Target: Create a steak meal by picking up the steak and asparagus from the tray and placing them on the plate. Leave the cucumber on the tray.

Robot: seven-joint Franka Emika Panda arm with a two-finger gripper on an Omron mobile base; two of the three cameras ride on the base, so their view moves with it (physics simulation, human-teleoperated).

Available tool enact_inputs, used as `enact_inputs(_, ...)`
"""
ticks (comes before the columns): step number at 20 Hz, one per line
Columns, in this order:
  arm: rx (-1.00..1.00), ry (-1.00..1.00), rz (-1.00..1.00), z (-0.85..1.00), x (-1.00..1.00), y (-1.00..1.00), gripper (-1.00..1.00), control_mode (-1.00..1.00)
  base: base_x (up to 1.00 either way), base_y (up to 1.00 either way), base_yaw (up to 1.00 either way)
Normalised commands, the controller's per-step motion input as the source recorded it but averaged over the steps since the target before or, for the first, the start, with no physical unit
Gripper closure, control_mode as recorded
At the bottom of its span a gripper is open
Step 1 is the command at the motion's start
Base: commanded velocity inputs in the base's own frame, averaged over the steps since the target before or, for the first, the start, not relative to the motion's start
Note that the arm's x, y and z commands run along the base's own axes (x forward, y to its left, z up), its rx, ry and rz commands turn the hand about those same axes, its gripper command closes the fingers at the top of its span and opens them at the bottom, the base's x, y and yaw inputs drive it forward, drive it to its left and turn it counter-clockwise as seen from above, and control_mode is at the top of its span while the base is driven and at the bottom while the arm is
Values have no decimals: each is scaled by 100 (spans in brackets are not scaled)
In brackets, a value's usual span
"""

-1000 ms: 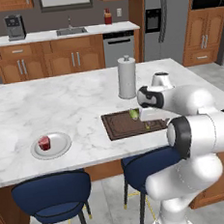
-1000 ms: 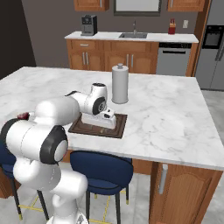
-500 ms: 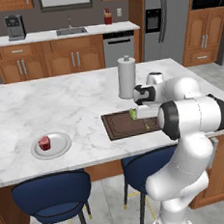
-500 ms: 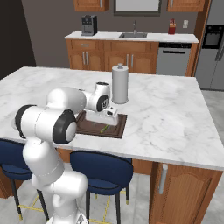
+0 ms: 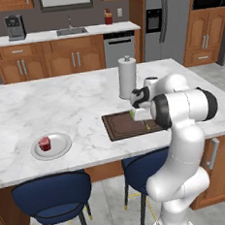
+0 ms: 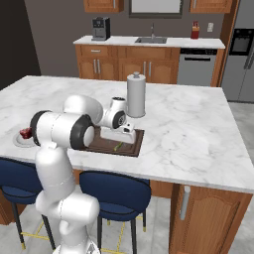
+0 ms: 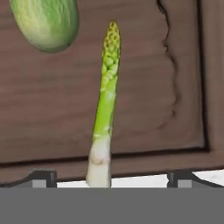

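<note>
Location: a home kitchen. Indicators: marble island counter [image 5: 60,105], wooden cabinets [image 5: 47,67], sink [image 5: 71,30], dishwasher [image 5: 120,48], refrigerator [image 5: 166,21], coffee machine [image 5: 13,27], bar stools [image 5: 52,198].

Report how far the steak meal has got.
Done: the steak already sits on the plate. In hand: the gripper hangs over the tray with its open fingertips either side of the asparagus, which lies on the wood, not yet gripped. Left: grasp the stalk, carry it to the plate and put it beside the steak. The cucumber remains on the tray, as required.
</note>
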Motion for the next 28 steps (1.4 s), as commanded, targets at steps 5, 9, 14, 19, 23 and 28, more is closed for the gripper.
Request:
enact_inputs(5, 0, 0, 0, -36, 37, 0, -100, -100, 0, 0, 0)
enact_inputs(9, 0, 0, 0, -37, 30, 0, -100, -100, 0, 0, 0)
enact_inputs(14, 0, 0, 0, -39, 19, 0, -100, -100, 0, 0, 0)
enact_inputs(19, 0, -4, 0, -33, -2, 2, 100, -100, 0, 0, 0)
enact_inputs(23, 0, -15, 0, -22, -15, 1, 100, -100, 0, 0, 0)
enact_inputs(28, 0, -8, 0, -3, -10, 1, 100, -100, 0, 0, 0)
